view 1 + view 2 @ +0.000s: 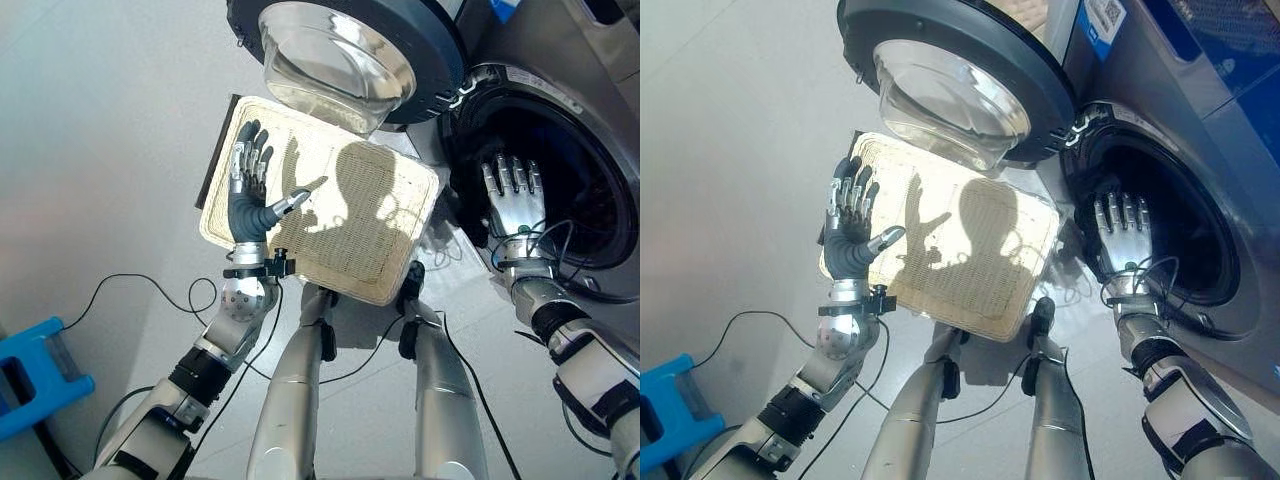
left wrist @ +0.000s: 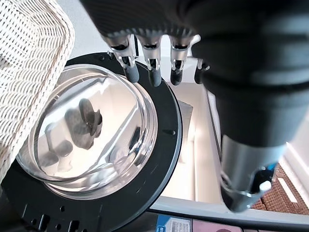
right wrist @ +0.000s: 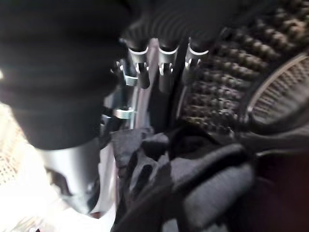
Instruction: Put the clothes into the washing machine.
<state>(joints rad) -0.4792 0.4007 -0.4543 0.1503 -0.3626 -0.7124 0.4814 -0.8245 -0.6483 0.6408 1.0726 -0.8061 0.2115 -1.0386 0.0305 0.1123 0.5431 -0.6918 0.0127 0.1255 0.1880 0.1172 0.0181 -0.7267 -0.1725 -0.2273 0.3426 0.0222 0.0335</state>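
A cream woven basket [image 1: 380, 240] lies on the floor with nothing in it. Above its left edge my left hand [image 1: 250, 205] is held up, open, with fingers spread and holding nothing. To the right stands the washing machine, its round glass door [image 1: 340, 50] swung open over the basket's far side. My right hand [image 1: 515, 200] is at the mouth of the dark drum [image 1: 590, 190], open, with straight fingers. In the right wrist view dark clothes [image 3: 193, 179] lie bunched inside the drum, just past my fingertips [image 3: 164, 79].
A blue plastic stool [image 1: 30, 375] stands on the grey floor at the lower left. The open door [image 2: 91, 135] overhangs the basket [image 2: 29, 58] close to my left hand. The drum's rubber rim [image 1: 1080, 150] lies beside my right hand.
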